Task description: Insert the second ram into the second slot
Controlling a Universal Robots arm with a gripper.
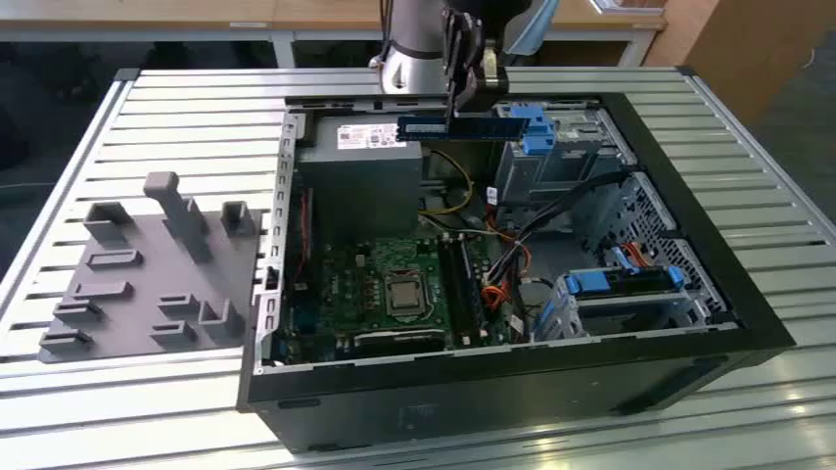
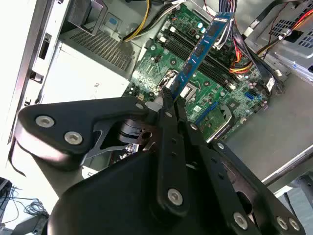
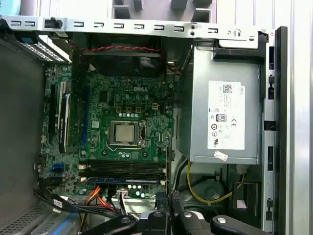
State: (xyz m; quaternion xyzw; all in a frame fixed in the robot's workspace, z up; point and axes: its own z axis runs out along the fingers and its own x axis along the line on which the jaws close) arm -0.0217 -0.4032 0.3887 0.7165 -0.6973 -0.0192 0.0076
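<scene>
My gripper [image 1: 460,114] hangs over the far side of the open computer case [image 1: 731,323], shut on the second ram [image 1: 451,126]. The dark-blue stick lies level, above the gap beside the power supply [image 1: 359,181]. In the second wrist view the second ram [image 2: 200,46] reaches out from the shut gripper [image 2: 168,100], high over the green motherboard [image 2: 161,58]. In the first wrist view, dark empty memory slots [image 3: 122,169] run beside a blue stick [image 3: 122,180] seated in its slot. The gripper [image 3: 166,201] is beyond that row's end.
Bundled cables [image 1: 516,230] and blue drive-bay brackets [image 1: 625,282] fill the case on the exterior view's right. The processor socket [image 3: 126,133] sits mid-board. A grey fixture plate with upright pegs [image 1: 151,264] lies on the slatted table on the exterior view's left.
</scene>
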